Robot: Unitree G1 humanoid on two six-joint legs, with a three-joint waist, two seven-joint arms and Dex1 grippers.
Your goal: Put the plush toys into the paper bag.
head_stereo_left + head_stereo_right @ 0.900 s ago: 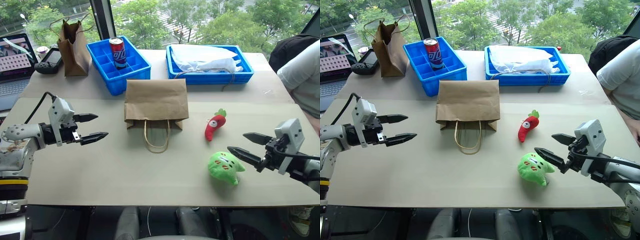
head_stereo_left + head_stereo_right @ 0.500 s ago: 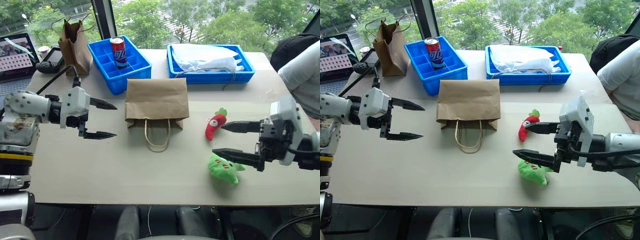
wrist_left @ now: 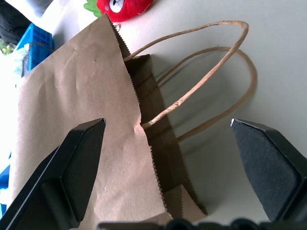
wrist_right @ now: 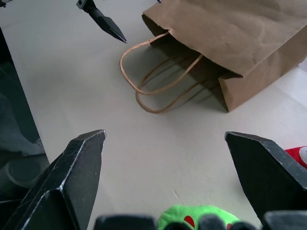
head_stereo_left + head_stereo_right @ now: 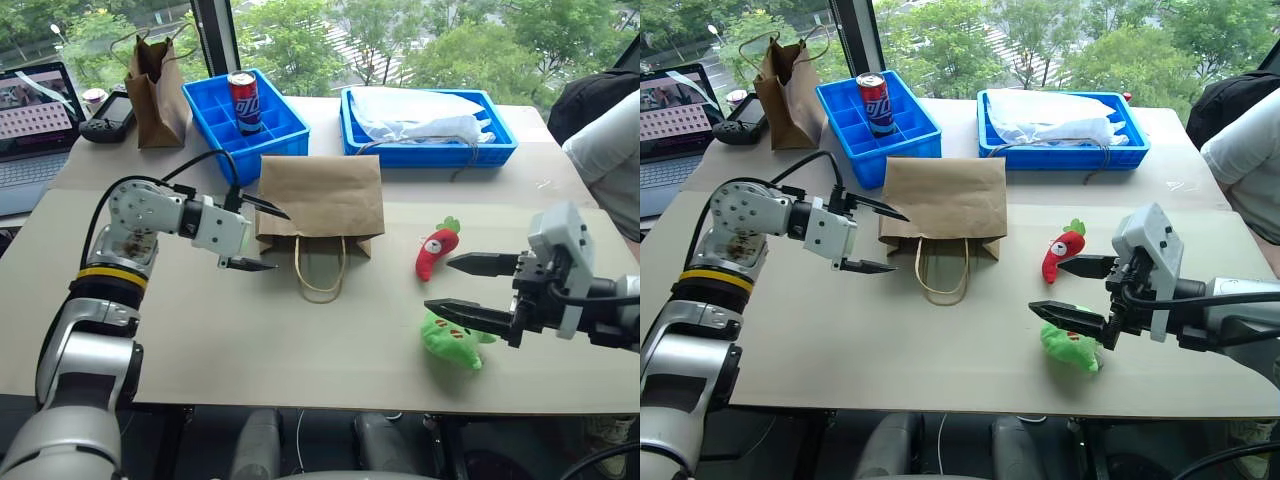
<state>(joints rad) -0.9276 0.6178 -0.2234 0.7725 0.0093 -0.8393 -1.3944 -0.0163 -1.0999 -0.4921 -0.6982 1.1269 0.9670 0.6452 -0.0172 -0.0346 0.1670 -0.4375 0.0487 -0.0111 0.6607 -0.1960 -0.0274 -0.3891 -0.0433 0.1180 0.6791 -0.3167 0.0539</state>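
Paper bag lying flat, both grippers closing in with nothing held

Paper bag is lying on its side on the table, mouth and loop handles facing the robot, so a toy can be slid in once the mouth is lifted. Left gripper, jaws spread wide and empty, is hovering just beside the bag's near left corner, likely getting ready to pinch an edge or handle. Red plush toy is lying right of the bag; green plush toy is sitting nearer the robot than the red one. Right gripper, also wide open and empty, is hanging between the two toys, its lower finger over the green one. Compared with a moment earlier, the left gripper is now much closer to the bag, and the right gripper is sitting a little higher.
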